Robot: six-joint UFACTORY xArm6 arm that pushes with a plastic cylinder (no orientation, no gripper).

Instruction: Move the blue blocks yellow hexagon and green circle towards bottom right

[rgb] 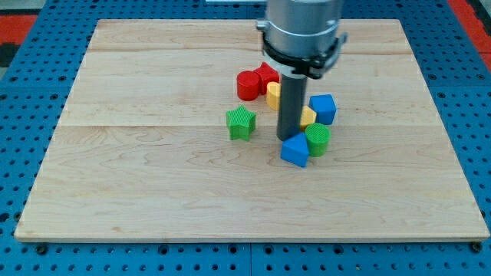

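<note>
My tip (289, 137) stands just above-left of a blue block (294, 150), touching or nearly touching it. A green circle (317, 139) sits right of that blue block. A second blue block, a cube (324, 108), is above the green circle. A yellow block (307, 116), partly hidden by the rod, lies between the blue cube and the rod; its shape is unclear. Another yellow block (273, 95) peeks out left of the rod, mostly hidden.
A red circle (248, 85) and a red block (266, 74) sit above-left of the rod. A green block (241, 123) stands left of the tip. The wooden board (153, 192) lies on a blue pegboard (23, 153).
</note>
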